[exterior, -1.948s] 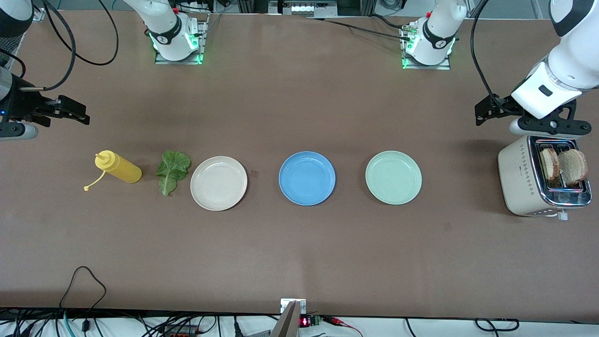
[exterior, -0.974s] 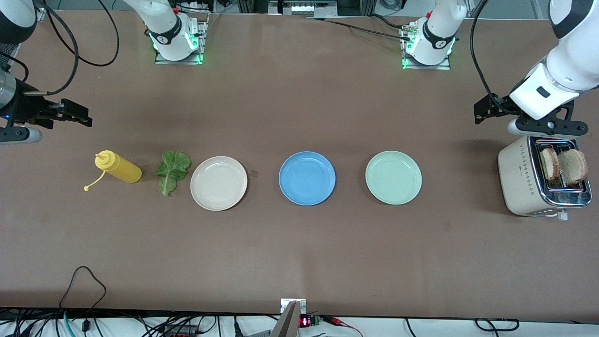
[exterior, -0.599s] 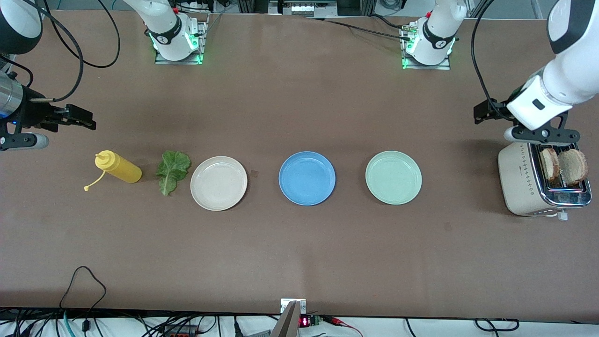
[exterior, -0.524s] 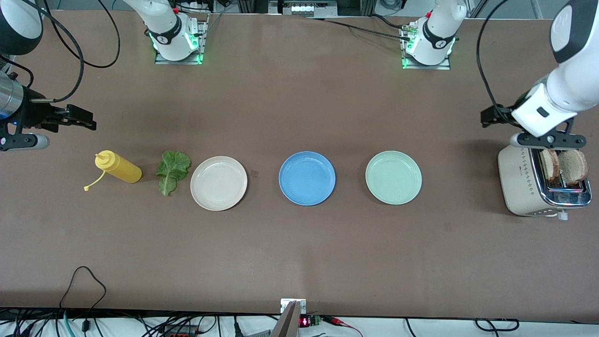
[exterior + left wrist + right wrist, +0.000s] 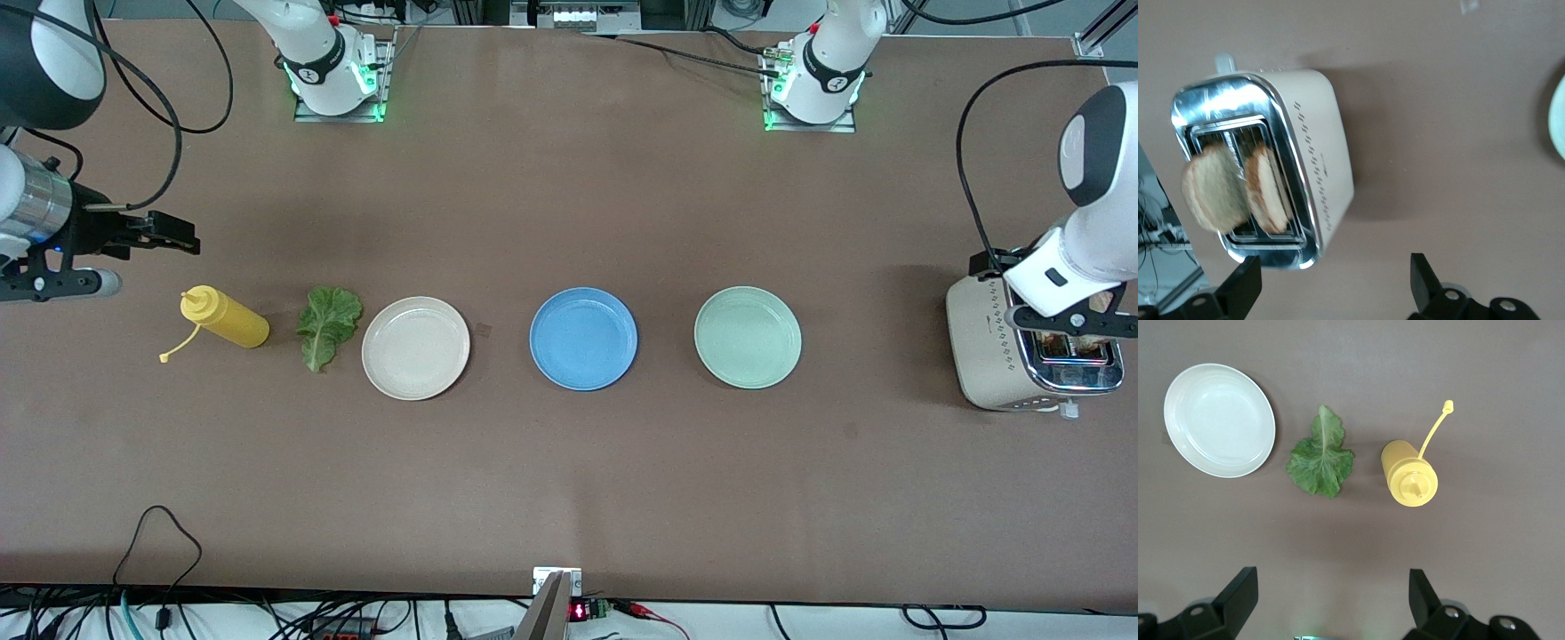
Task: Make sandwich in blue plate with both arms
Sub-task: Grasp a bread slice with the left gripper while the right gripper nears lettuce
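Observation:
The blue plate (image 5: 583, 338) lies bare in the middle of the table. Two toast slices (image 5: 1215, 187) (image 5: 1268, 190) stand in the slots of a cream toaster (image 5: 987, 347) (image 5: 1318, 153) at the left arm's end. My left gripper (image 5: 991, 262) (image 5: 1335, 280) hangs open over the toaster's edge, holding nothing; its wrist hides the toast in the front view. A green lettuce leaf (image 5: 328, 326) (image 5: 1321, 453) lies toward the right arm's end. My right gripper (image 5: 173, 238) (image 5: 1331, 593) hovers open over bare table near a yellow bottle, holding nothing.
A beige plate (image 5: 415, 348) (image 5: 1219, 420) lies between the lettuce and the blue plate. A mint-green plate (image 5: 748, 337) sits between the blue plate and the toaster. The yellow squeeze bottle (image 5: 222, 317) (image 5: 1408, 480) lies beside the lettuce, its cap dangling.
The left arm has swung over the toaster and now covers the toast in the front view. The right gripper has drifted a little toward the bottle and lettuce.

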### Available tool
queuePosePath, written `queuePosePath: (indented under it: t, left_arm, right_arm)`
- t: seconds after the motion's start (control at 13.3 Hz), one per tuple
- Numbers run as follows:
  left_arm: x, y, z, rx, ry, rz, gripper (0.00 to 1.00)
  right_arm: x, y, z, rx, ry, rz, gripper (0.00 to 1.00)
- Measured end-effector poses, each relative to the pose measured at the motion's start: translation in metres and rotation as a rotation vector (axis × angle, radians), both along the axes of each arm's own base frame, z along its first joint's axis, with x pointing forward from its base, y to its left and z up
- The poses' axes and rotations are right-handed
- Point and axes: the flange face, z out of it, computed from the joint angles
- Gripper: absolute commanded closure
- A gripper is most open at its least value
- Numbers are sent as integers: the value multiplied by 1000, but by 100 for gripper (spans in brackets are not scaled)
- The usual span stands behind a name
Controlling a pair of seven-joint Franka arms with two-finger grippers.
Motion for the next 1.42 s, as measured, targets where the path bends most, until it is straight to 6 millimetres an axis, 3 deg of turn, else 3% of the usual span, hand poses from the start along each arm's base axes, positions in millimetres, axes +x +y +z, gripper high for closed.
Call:
queuePosePath:
  t: [0.15,0.3,0.37,0.52,0.75,0.9,1.2,1.42]
  left_arm:
    - [1,37,-19,-18,-33,-25,16]
    - [-2,74,-47,-33,-76,-42,42]
    - [-5,89,-61,-40,-91,-45,49]
    - [-8,103,-78,-48,-94,-40,56]
    - [-12,110,-89,-54,-78,-26,85]
    - [-13,114,-91,-56,-76,-21,94]
    - [-9,106,-85,-58,-69,-30,96]
    - [7,74,-45,-63,-30,-57,96]
  right_arm:
    - [3,0,-9,-1,14,0,0]
    - [3,0,-9,-1,16,0,0]
    - [3,0,-9,-1,16,0,0]
    - [3,0,-10,-1,17,0,0]
    - [4,0,-12,-1,21,0,0]
    - [4,2,-13,-1,21,4,0]
    - [4,3,-13,-2,23,5,0]
    - [4,3,-14,-2,23,4,0]
